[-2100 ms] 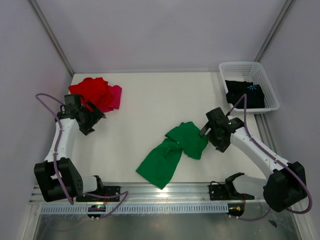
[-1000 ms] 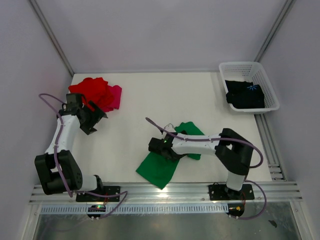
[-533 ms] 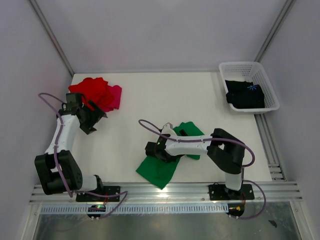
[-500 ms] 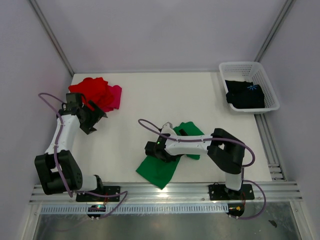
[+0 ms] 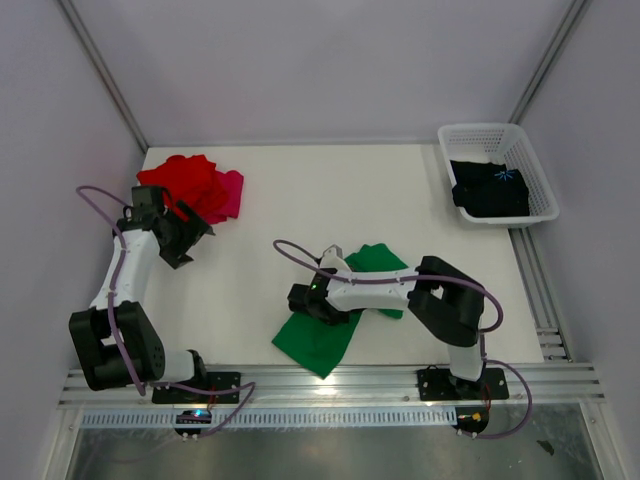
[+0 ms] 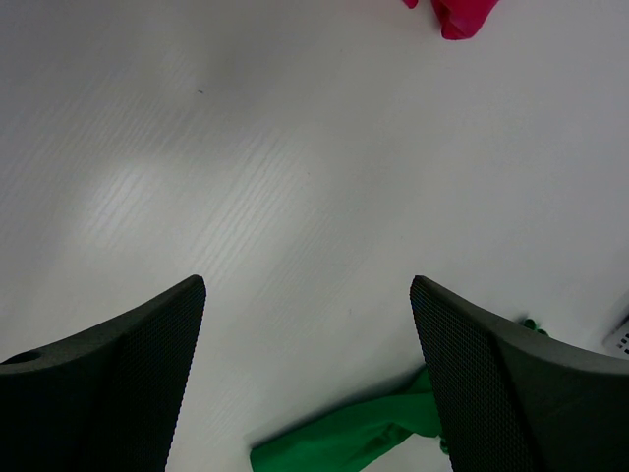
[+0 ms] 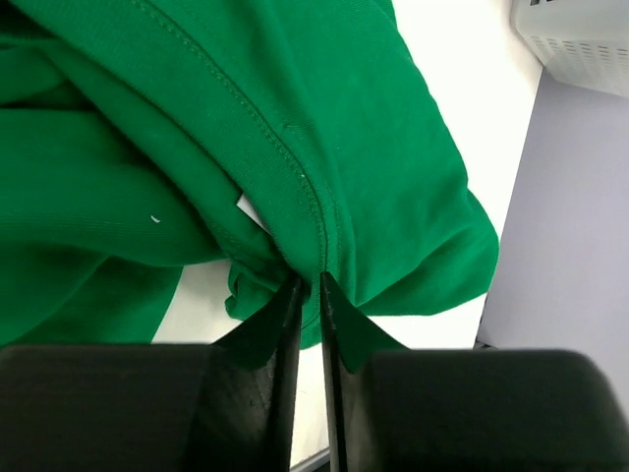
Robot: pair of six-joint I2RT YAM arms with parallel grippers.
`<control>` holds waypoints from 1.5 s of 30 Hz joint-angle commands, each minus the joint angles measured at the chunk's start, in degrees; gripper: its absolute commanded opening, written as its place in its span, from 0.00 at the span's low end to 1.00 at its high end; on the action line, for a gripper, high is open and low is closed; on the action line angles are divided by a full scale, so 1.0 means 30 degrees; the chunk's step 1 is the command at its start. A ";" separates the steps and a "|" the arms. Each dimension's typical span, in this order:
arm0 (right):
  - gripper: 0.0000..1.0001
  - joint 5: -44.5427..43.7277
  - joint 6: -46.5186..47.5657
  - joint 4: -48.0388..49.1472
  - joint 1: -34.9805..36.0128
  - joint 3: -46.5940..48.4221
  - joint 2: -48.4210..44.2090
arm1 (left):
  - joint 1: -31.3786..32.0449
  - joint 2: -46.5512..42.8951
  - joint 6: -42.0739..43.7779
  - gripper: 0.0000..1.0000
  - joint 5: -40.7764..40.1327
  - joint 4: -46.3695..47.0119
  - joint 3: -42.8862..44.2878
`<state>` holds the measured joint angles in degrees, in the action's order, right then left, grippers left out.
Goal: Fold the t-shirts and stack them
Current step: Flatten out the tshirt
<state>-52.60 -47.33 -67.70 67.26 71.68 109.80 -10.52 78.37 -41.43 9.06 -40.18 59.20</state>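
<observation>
The green t-shirt (image 5: 322,338) lies crumpled at the table's front middle. My right gripper (image 5: 305,298) is low over its middle; in the right wrist view it (image 7: 309,280) is shut on a stitched fold of the green t-shirt (image 7: 324,128). The red t-shirt (image 5: 184,181) and the magenta t-shirt (image 5: 232,192) lie bunched at the back left. My left gripper (image 5: 190,236) hangs open just in front of them, holding nothing; its view (image 6: 307,290) shows bare table, a green edge (image 6: 339,442) and a magenta scrap (image 6: 462,12). The black t-shirt (image 5: 490,190) lies in the basket.
A white lattice basket (image 5: 497,131) stands at the back right corner. The white table (image 5: 330,190) is bounded by grey walls on three sides. A metal rail (image 5: 330,385) with both arm bases runs along the near edge.
The right gripper's jaws have closed from wide open onto the green t-shirt, after the arm reached well to the left. The left arm has stayed still.
</observation>
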 commanded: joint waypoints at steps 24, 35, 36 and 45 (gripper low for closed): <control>0.03 -0.3183 1.1438 0.3290 -0.6806 1.3151 -0.6542 | 0.0022 -0.0839 -0.0106 0.87 0.0583 0.0387 -0.0162; 0.03 0.0592 1.3812 0.3404 -0.6806 1.9289 -0.7009 | -0.0007 -0.0752 -0.0457 0.87 0.0642 0.0825 -0.0427; 0.03 0.1150 1.4075 0.3697 -0.6806 1.9261 -0.7329 | -0.0008 -0.0607 -0.0516 0.87 0.0758 0.0884 -0.0398; 0.05 1.5960 1.4756 1.1668 -0.6806 1.4627 -1.1522 | 0.0022 -0.0019 -0.0809 0.87 0.1081 0.1529 -0.0456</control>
<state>-25.12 -3.36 -46.11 46.72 114.10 78.24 -10.52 77.84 -43.29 11.20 -38.09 58.15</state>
